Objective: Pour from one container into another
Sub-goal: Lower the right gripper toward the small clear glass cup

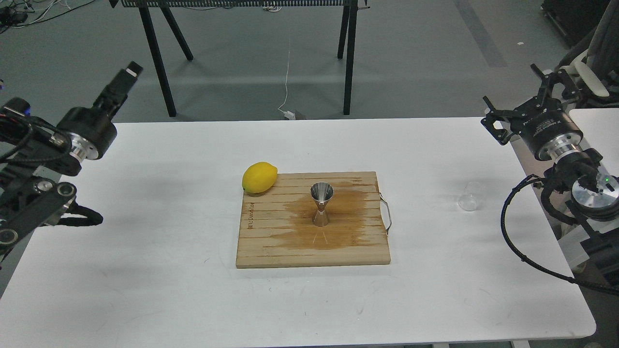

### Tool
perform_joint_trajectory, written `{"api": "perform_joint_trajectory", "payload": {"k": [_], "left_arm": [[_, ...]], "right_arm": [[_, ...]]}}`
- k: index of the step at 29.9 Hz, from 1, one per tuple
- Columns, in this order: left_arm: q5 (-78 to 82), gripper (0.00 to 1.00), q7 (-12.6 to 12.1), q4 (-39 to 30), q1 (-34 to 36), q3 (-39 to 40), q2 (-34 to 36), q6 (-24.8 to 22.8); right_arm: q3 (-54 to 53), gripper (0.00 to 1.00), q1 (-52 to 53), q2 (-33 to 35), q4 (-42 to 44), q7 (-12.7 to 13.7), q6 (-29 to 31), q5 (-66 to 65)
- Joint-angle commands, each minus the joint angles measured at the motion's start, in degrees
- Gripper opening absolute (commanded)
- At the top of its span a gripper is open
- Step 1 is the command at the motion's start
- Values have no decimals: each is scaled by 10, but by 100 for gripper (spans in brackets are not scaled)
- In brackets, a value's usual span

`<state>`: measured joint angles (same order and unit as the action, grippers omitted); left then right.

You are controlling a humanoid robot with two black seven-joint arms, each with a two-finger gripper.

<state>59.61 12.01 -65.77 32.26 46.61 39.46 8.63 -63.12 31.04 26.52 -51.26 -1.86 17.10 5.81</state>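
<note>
The steel jigger (321, 203) stands upright in the middle of a wooden cutting board (271, 251), on a dark wet patch. The small clear glass cup (470, 196) sits on the white table (145, 193) to the right of the board, with nothing holding it. My right gripper (510, 84) hangs open and empty above the table's far right edge, behind and above the cup. My left gripper (121, 84) is raised at the far left, well away from the board; seen edge-on, its fingers cannot be told apart.
A yellow lemon (259, 177) lies at the board's back left corner. A metal handle (387, 212) sticks out of the board's right side. Black table legs (157, 58) stand on the floor behind the table.
</note>
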Motion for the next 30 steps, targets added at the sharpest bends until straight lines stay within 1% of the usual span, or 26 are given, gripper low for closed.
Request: {"api": "perform_joint_trajectory", "payload": {"k": [1,4,6,8,10,12,20,24,26,27,30], "left_arm": [[-171,99,-8,11,24,55,-2,-84],[-299,99,-22,51,59,56,-2,-137],[-358,99,-23,101,81,52,-8,-173],[-396,99,-25,153,102,52,-25,-217],[-412,99,-29,180,110,54,-37,-258],[-421,99,-30,192,110,56,-39,-281],[-419,99,-23,193,101,49,-69,-281],[-421,99,-22,193,100,50,-71,-253],[-420,99,-22,193,101,50,-71,-250],[-421,99,-22,193,101,49,-71,-250],[-421,99,-22,190,101,49,-71,-248]], "right_arm": [[-2,99,-5,13,-26,0,-5,1],[-9,99,-30,31,-57,0,-10,2],[-16,99,-52,44,-88,0,-10,3],[-34,99,-85,64,-124,0,-10,6],[-61,99,-121,71,-148,0,-7,10],[-88,99,-159,72,-162,1,-4,10],[-162,99,-301,59,-198,-5,-1,31],[-181,99,-351,30,-204,-4,-5,88],[-181,99,-358,10,-202,-4,-11,110],[-181,99,-359,-1,-202,-4,-18,117],[-183,99,-359,-45,-202,-4,-79,123]]}}
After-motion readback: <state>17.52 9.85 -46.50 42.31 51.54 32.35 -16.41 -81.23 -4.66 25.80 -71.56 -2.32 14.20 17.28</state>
